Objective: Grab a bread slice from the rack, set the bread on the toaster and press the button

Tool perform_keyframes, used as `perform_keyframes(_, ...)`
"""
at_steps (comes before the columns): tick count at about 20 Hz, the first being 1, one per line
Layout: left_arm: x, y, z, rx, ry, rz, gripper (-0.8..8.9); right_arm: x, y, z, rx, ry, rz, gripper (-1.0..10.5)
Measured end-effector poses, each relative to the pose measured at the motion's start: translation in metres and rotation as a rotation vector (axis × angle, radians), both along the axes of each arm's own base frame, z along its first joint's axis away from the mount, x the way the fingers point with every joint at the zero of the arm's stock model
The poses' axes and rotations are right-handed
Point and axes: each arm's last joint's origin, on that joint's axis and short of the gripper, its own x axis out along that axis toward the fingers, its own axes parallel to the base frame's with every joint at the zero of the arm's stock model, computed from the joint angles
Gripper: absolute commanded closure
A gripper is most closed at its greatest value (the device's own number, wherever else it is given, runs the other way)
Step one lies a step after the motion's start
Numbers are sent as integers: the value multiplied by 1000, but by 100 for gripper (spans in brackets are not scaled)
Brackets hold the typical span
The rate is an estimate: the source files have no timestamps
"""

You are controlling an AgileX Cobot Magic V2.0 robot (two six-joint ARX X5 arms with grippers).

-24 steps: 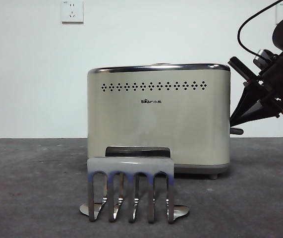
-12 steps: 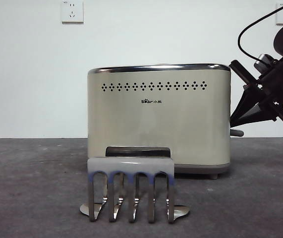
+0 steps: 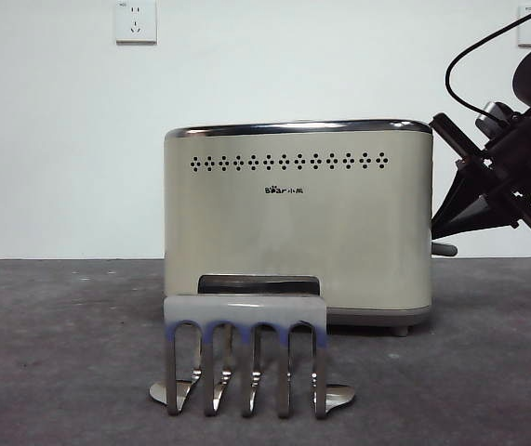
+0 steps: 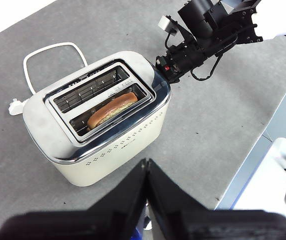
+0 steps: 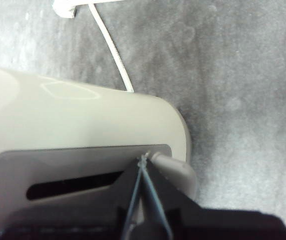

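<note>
Bread, the slice of bread [image 4: 111, 109], sits down in the near slot of the toaster [image 3: 298, 223], so the rack [image 3: 246, 353] in front stands empty. I think the bread is light and soft and would crumble if squeezed, but it needs no more holding. The thing to work now is the button [image 3: 444, 248], a small grey stub on the toaster's right side. It looks stiff and a bit smooth, so I think it is best pushed straight down from its top, near the toaster wall, so the tip does not slide off. The right gripper [image 5: 144, 161] has its jaws pinched together into one point, touching the button from above. The left gripper [image 4: 147, 167], also closed and holding nothing, hangs high over the toaster. Since the earlier pictures, the right gripper has crept only a tiny bit; the button looks slightly lower.
</note>
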Motion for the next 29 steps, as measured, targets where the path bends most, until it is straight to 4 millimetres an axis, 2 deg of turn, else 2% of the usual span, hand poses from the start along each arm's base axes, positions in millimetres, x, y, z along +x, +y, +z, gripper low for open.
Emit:
perform_keyframes(7,0,0,0,0,0,0,819,-10,0,17,-38,-52,-16,954)
perform_keyframes(11,0,0,0,0,0,0,819,-30,-5,43,-87,-94,-58,954)
perform_keyframes(15,0,0,0,0,0,0,819,-56,-7,91,-88,-255,-77,954)
perform_keyframes(22,0,0,0,0,0,0,818,-132,-10,161,-74,-429,-86,949)
perform_keyframes(26,-1,-1,0,-24,21,-34,818,-173,-12,220,-82,-540,-84,949)
perform_keyframes(29,-10,5,5,-70,30,-77,818,-196,-13,256,-97,-585,-72,948)
